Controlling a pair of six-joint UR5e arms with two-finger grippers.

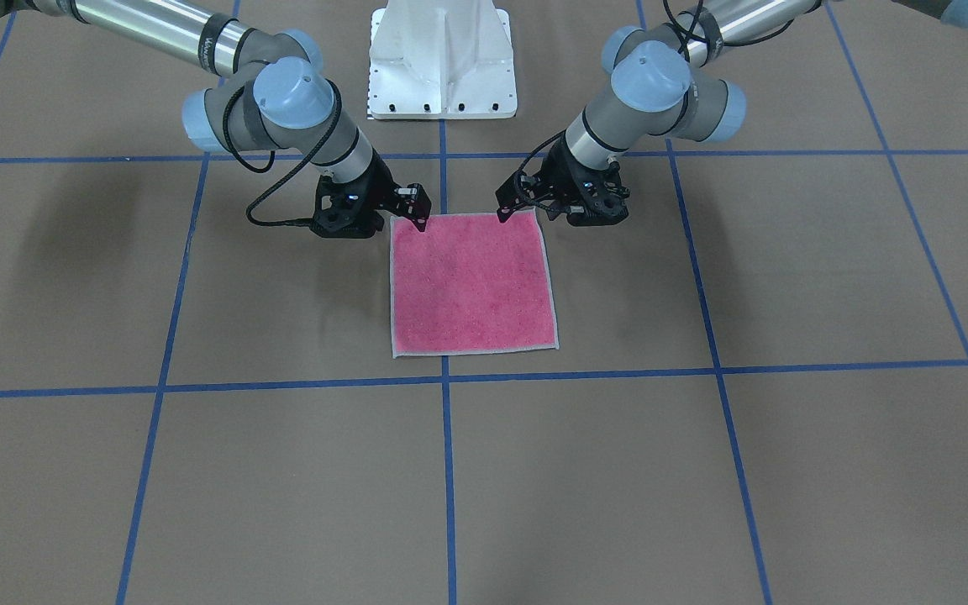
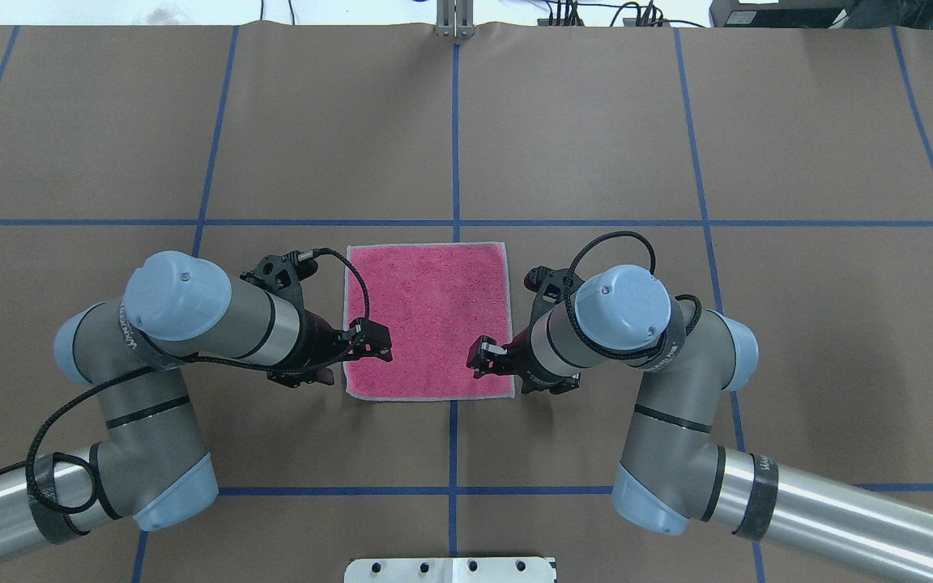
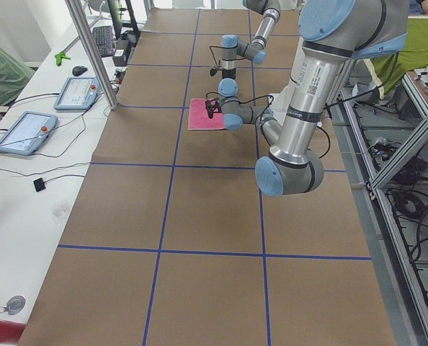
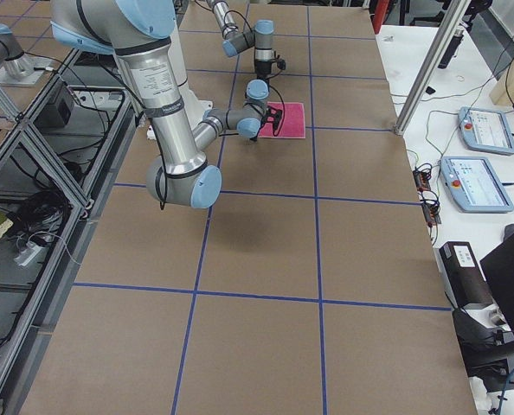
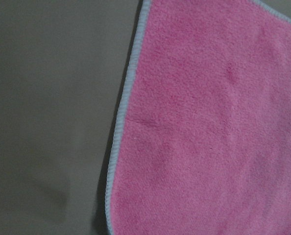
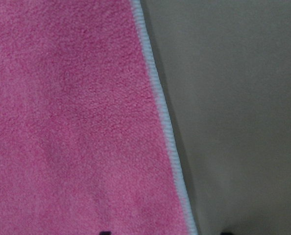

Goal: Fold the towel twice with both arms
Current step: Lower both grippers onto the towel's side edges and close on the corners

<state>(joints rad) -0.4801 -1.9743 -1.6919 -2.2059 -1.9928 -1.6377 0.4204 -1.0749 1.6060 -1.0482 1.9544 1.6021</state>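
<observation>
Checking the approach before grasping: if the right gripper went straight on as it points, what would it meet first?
Most likely the towel, close to its pale side edge: the right gripper points down over it. How high it hangs is unclear.

1. Towel: small square terry cloth, spread flat and unfolded, pink face up, pale grey stitched edge all round, lying between the two arms.
2. Left arm: silver-grey with light blue joint caps, bent inward at the elbow; left gripper low over the towel's left edge near the robot-side corner, fingers apart.
3. Right arm: same build, mirrored; right gripper low over the opposite robot-side corner, fingers apart. Contact with the cloth unclear for both.
</observation>
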